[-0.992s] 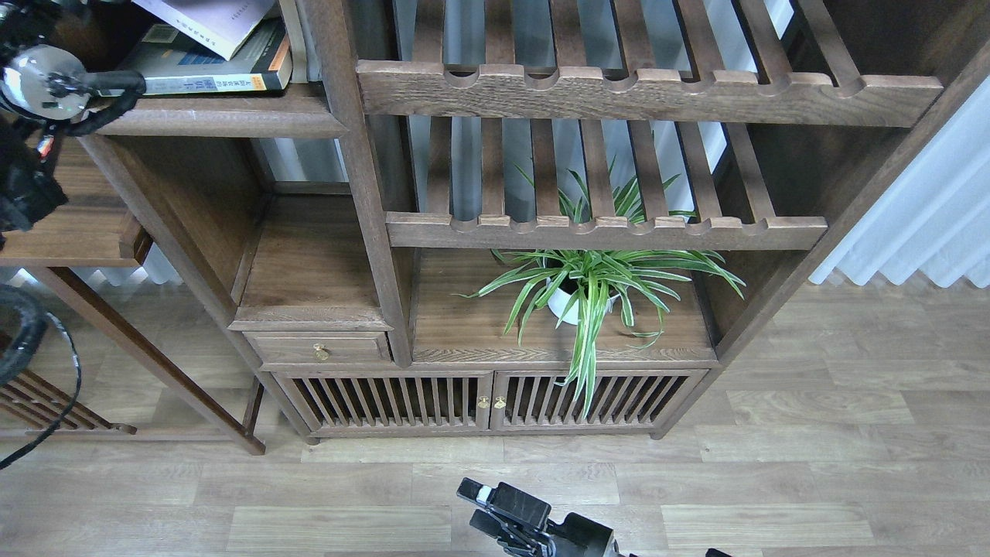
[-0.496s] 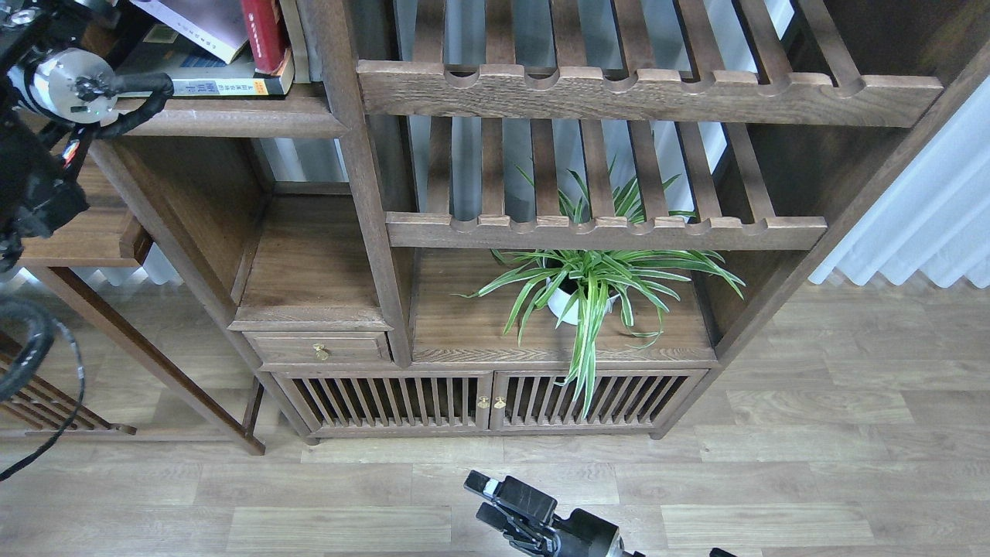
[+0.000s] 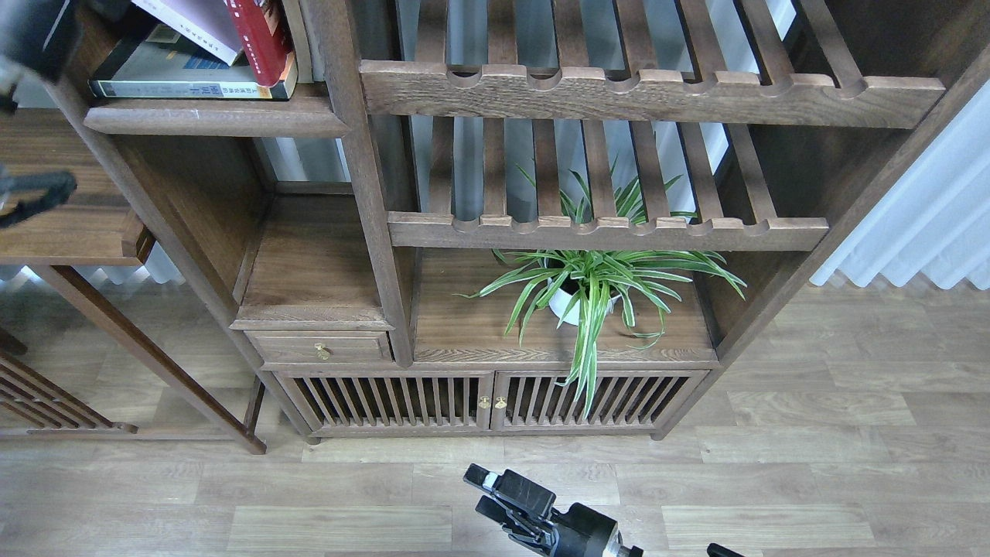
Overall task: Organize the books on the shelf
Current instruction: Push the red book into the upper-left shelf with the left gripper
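The shelf, a dark-brown board with a rounded front edge, is at the top left. On it the black-grey book lies flat. The white-lavender book rests tilted on top of it. The red book stands tilted on the black-grey book, to the right of the lavender one. Only a blurred dark part of my left arm shows at the top-left corner; a blurred finger of its gripper shows at the left edge, over the side table. My right gripper is low over the floor at the bottom centre, open and empty.
A thin cream upright book stands against the post right of the red book. Slatted racks fill the upper right. A potted spider plant stands on the lower cabinet top. A side table is at the left.
The red book has come into view at the right end of the stack and now leans there. My left arm has pulled left, mostly out of view. The right gripper has barely shifted.
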Controlling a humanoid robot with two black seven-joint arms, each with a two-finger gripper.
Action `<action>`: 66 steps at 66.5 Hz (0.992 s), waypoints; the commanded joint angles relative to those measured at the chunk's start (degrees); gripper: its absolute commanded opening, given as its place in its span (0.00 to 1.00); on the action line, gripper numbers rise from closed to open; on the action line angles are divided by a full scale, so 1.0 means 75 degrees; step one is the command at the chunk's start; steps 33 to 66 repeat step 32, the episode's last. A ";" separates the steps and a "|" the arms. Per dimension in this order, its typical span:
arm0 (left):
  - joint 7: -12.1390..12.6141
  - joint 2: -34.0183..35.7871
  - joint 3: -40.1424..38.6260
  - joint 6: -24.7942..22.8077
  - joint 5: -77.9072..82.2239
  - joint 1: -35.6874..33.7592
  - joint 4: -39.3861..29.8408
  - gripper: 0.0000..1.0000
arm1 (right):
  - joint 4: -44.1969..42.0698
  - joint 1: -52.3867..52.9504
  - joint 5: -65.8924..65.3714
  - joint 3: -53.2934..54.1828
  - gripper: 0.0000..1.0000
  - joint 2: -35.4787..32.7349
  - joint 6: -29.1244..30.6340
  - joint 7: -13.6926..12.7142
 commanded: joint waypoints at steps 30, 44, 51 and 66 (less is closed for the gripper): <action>0.0077 -0.1169 0.0084 -0.1066 0.0014 0.3657 -0.0516 0.99 | -0.0041 0.0960 -0.0034 0.1109 0.98 0.0564 0.0000 0.0011; 0.0077 -0.1263 0.0084 -0.1066 0.0014 0.3797 -0.0516 0.99 | -0.0041 0.1007 -0.0023 0.1120 0.98 0.0564 0.0000 0.0011; 0.0077 -0.1263 0.0084 -0.1066 0.0014 0.3797 -0.0516 0.99 | -0.0041 0.1007 -0.0023 0.1120 0.98 0.0564 0.0000 0.0011; 0.0077 -0.1263 0.0084 -0.1066 0.0014 0.3797 -0.0516 0.99 | -0.0041 0.1007 -0.0023 0.1120 0.98 0.0564 0.0000 0.0011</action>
